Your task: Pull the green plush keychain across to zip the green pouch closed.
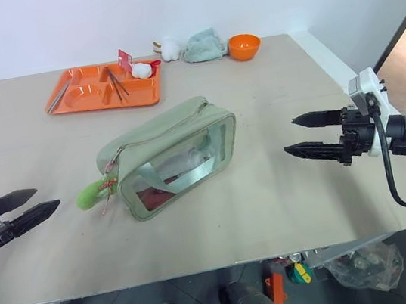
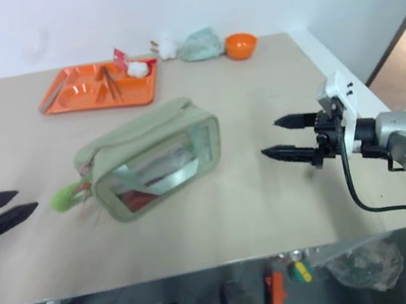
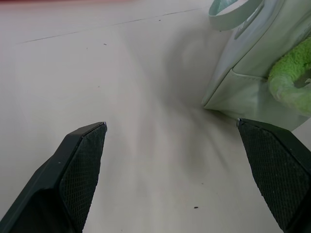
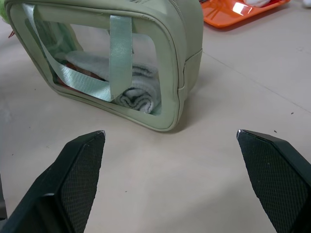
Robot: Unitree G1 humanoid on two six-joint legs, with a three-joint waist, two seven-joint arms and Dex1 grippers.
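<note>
The green pouch [image 1: 169,157] lies mid-table, a boxy sage bag with a clear window side and a pale webbing strap. Off its left end hangs the green plush keychain [image 1: 89,195], a fuzzy lime charm with thin reddish cords. My left gripper [image 1: 33,205] is open, hovering left of the keychain with a gap between them; the left wrist view has the keychain [image 3: 291,77] beside the pouch's end [image 3: 248,92]. To the right of the pouch my right gripper [image 1: 296,135] stands open, pointing at it, empty. A folded cloth shows through the pouch window [image 4: 141,92] in the right wrist view.
An orange tray [image 1: 105,86] with utensils and small items sits at the back left. To the right of it lie a white plush, a pale teal cloth [image 1: 202,45] and an orange bowl [image 1: 244,46]. The table's front edge [image 1: 205,270] runs well below the pouch.
</note>
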